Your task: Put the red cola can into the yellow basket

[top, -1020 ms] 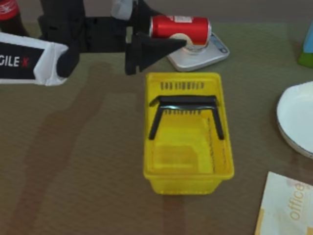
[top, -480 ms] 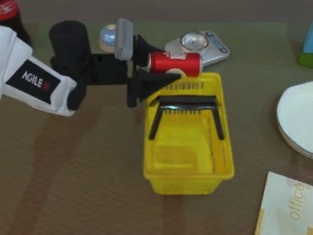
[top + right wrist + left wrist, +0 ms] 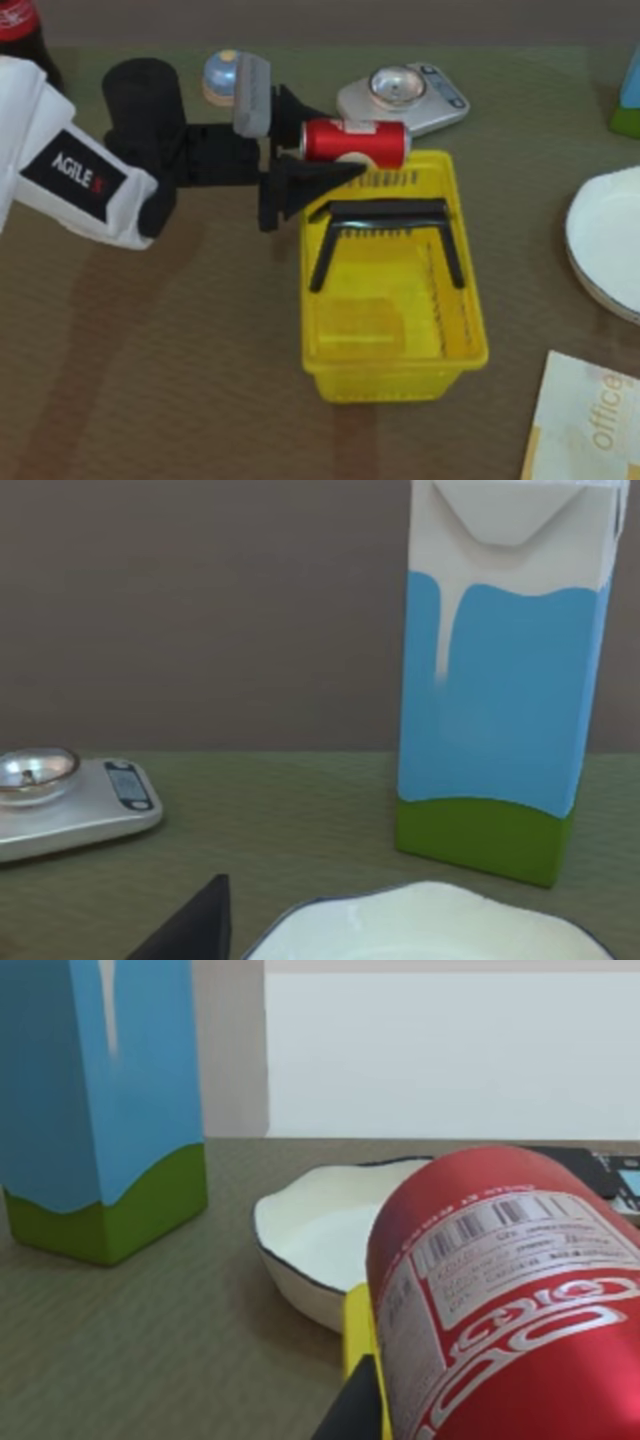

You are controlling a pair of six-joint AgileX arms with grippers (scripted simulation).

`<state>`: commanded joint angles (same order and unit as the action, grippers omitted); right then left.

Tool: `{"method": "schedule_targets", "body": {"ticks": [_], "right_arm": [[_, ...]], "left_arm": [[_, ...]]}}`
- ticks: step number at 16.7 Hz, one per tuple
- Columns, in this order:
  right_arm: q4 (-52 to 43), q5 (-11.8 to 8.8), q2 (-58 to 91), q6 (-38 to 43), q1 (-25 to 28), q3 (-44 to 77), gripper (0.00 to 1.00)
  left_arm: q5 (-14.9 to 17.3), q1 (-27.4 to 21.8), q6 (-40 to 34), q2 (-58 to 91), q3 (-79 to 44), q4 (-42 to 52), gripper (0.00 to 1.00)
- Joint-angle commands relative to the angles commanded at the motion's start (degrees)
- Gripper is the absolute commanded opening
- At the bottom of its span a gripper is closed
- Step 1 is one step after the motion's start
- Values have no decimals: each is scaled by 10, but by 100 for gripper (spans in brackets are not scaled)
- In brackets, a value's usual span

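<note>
While the olive bench (image 3: 150, 380) spreads wide below, the yellow basket (image 3: 392, 365) sits at its middle, empty. Over the basket's far rim, the left pincer (image 3: 335, 158) holds the red cola can (image 3: 355, 142) on its side, aloft. Pickup looks done; lowering and release remain. How high the can hangs is hard to judge. The right pincer lies out of sight.

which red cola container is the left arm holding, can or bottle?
The red cola can, lying sideways in the left gripper jaws over the yellow basket's far rim. The dark cola bottle stands untouched at the table's far left corner.
</note>
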<state>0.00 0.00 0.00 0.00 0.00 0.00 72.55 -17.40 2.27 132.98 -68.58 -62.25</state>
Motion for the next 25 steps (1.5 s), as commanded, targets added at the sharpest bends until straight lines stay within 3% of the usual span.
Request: {"method": "schedule_targets", "body": {"ticks": [11,21,25], "right_arm": [[0,0,0,0,0,0,100],[0,0,0,0,0,0,100],[-44,-2,54,-32,24,53,100]], "left_arm": [[0,0,0,0,0,0,98],[-1,-2,1,-2,-1,1,100],[-36,8,-10,-57,22,29,100]]}}
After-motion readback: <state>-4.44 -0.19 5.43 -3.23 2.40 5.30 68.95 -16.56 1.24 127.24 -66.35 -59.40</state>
